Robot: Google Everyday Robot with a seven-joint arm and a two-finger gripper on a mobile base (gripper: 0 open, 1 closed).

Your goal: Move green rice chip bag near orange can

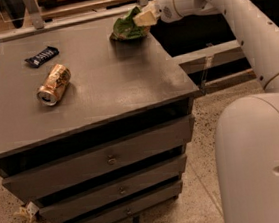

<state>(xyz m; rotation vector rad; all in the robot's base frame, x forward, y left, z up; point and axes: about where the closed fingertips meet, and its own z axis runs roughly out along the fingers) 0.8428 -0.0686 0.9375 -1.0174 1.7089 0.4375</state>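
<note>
The green rice chip bag (pixel 127 28) is crinkled and bright green, at the far right of the grey cabinet top (pixel 106 82). My gripper (pixel 144 18) is shut on its right end and holds it a little above the top; a shadow lies under it. The orange can (pixel 53 84) lies on its side at the left of the top, silver end toward the front, well apart from the bag.
A dark flat candy bar wrapper (pixel 41 55) lies behind the can at the far left. The cabinet has three drawers (pixel 110 159) below. My white arm (pixel 240 26) reaches in from the right over a gap beside the cabinet. Rails run behind.
</note>
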